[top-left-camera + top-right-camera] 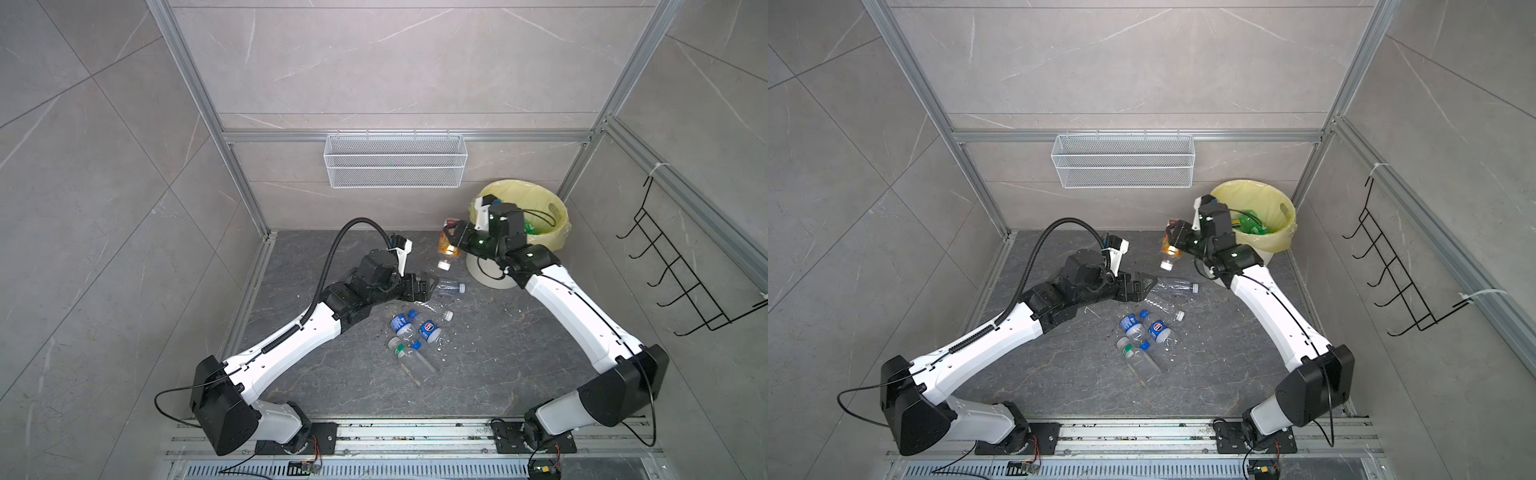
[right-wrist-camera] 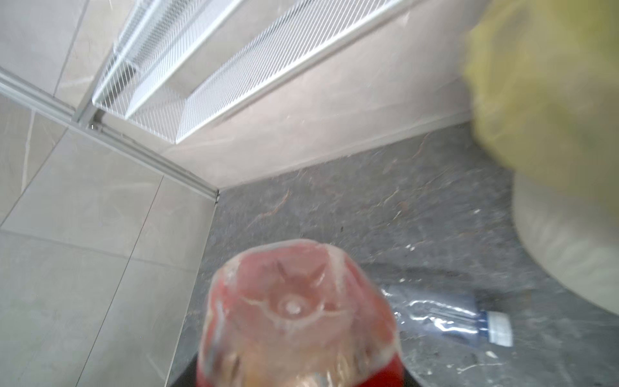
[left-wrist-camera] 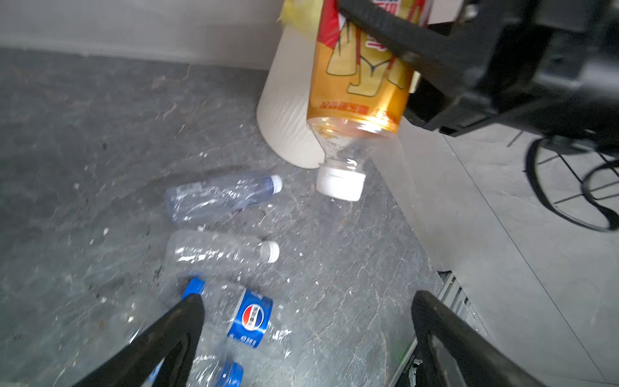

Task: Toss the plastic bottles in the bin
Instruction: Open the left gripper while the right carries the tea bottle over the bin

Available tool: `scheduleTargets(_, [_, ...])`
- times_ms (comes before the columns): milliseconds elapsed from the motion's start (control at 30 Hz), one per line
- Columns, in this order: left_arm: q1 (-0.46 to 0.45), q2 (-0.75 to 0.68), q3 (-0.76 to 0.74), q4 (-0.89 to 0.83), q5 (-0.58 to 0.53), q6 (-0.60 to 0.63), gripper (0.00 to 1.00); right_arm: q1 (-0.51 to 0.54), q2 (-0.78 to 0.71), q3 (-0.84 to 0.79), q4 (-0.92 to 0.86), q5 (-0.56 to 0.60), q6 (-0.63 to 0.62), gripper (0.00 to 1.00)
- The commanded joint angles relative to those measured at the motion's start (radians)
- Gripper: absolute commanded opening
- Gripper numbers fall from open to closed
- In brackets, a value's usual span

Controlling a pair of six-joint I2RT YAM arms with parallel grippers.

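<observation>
Right jaws clamp the orange bottle (image 1: 447,244), cap down, beside the bin (image 1: 560,232); left jaws gape empty near a clear bottle (image 1: 450,287).

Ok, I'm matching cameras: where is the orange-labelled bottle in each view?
In a top view: orange-labelled bottle near centre, cap down, left of the bin.
In a top view: bottle left of bin.
Left wrist: bottle top middle, bin behind.
Right wrist: bottle base bottom middle, bin right.
Landmark: the bin.

Orange bottle (image 1: 446,246) aloft, inverted — near bin (image 1: 561,230)
</observation>
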Motion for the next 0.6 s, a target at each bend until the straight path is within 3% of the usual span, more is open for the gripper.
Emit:
scheduleTargets(0, [-0.054, 0.05, 0.118, -0.028, -0.048, 0.124, 1.0, -0.079, -0.085, 0.064, -0.09, 0.026, -0.055, 0.38])
scheduleTargets(367, [-0.146, 0.2, 0.374, -0.061, -0.063, 0.276, 1.0, -0.249, -0.164, 0.297, -0.197, 0.092, -0.146, 0.38])
scheduleTargets(567, [-0.151, 0.229, 0.401, -0.064, -0.076, 0.313, 1.0, -0.334, 0.027, 0.434, -0.247, 0.089, -0.117, 0.39])
